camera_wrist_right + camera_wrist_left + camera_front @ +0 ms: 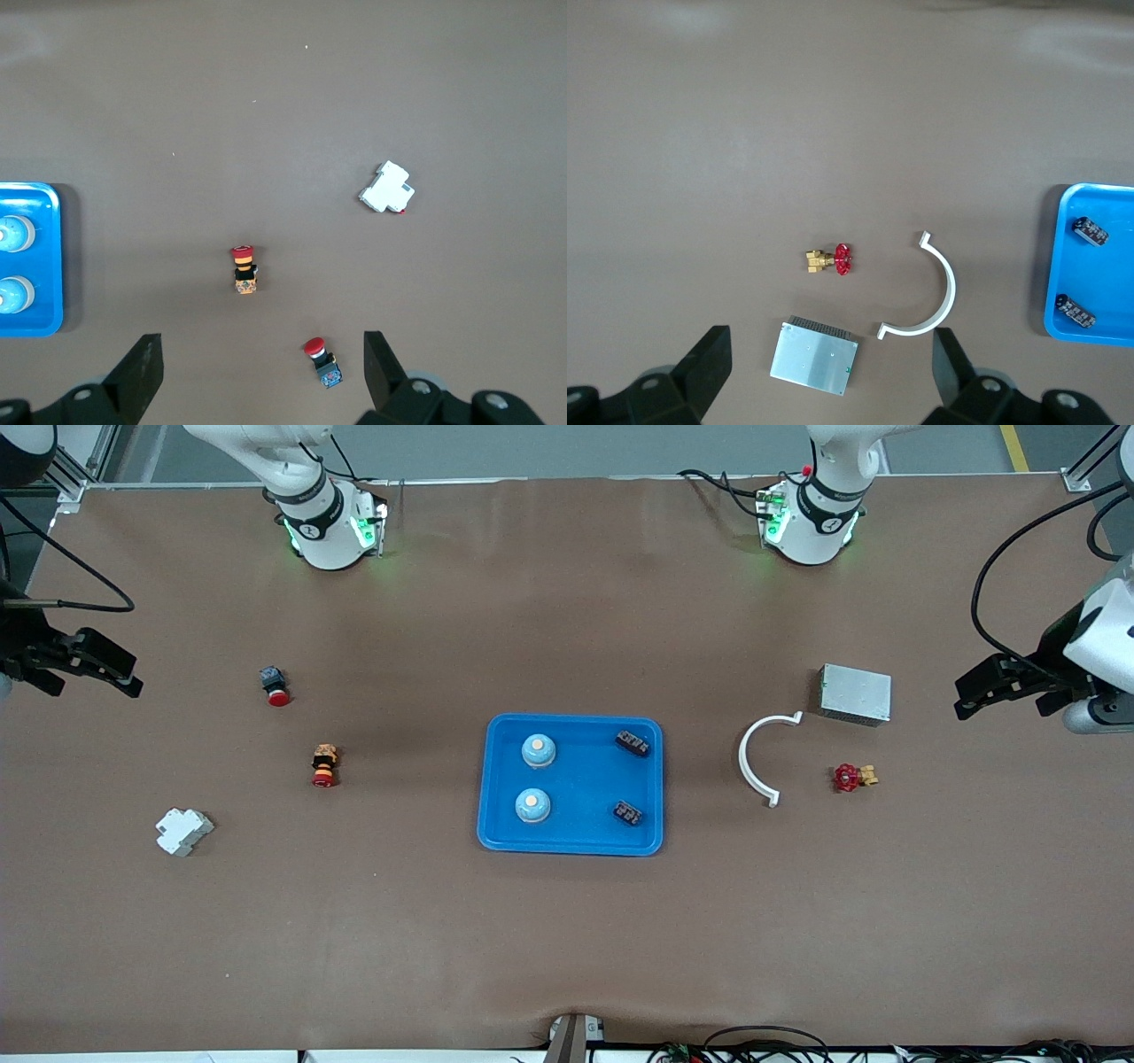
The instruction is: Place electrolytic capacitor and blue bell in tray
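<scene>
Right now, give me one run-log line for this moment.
tray: two blue bells, two capacitors inside | left end effector: open, waiting | right end effector: open, waiting

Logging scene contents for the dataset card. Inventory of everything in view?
tray: 1, bright blue, mid-table
blue bells: 2, pale blue domes, in the tray, on its side toward the right arm's end
capacitors: 2, dark, in the tray, on its side toward the left arm's end
curved bracket: 1, white, half ring, between tray and metal box
metal box: 1, grey, left arm's end
valve: 1, red handwheel with brass body, nearer the camera than the box
push buttons: 2, red caps, right arm's end
breaker-like block: 1, white, right arm's end, nearest the camera of that group
table: 1, brown
left gripper: fingers open, waiting above the table's left-arm edge
right gripper: fingers open, waiting above the table's right-arm edge
</scene>
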Motion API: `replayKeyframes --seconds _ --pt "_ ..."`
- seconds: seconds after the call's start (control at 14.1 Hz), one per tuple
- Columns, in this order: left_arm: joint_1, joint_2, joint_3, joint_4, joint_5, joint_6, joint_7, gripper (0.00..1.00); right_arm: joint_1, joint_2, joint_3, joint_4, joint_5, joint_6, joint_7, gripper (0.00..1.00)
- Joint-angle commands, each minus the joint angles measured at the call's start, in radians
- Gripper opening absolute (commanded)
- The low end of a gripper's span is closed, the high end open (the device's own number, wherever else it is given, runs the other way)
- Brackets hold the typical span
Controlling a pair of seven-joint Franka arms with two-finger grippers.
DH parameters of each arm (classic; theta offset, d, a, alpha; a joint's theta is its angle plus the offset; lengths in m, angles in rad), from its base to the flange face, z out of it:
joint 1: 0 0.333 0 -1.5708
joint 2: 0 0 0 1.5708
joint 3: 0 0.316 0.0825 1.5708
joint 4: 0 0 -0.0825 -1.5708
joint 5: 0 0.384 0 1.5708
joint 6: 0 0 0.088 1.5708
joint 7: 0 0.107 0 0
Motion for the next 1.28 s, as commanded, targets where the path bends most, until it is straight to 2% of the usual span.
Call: replayKeyframes --seconds 0.0,0.28,0.71,1.06,1.21 --pt "-0.006 0.000 -0.005 0.017 -0.023 -0.011 0.011 1.00 -0.001 -0.009 0.003 -0.011 0.008 0.011 0.010 1.00" --pt "-0.049 0.000 0.021 0.019 -0.020 -0.011 0.010 1.00 0.009 -0.012 0.003 -0.007 0.008 0.019 0.010 1.00" --pt "-0.177 -0.002 0.164 0.019 -0.022 -0.011 0.014 1.00 0.044 -0.009 0.005 -0.007 0.008 0.039 0.010 1.00" --pt "-0.208 -0.002 0.204 0.019 -0.022 -0.011 0.014 1.00 0.042 -0.007 0.005 -0.011 0.008 0.024 0.007 1.00" --pt "-0.256 -0.002 0.253 0.019 -0.022 -0.011 0.016 1.00 0.041 -0.005 0.003 -0.011 0.008 0.002 0.004 1.00"
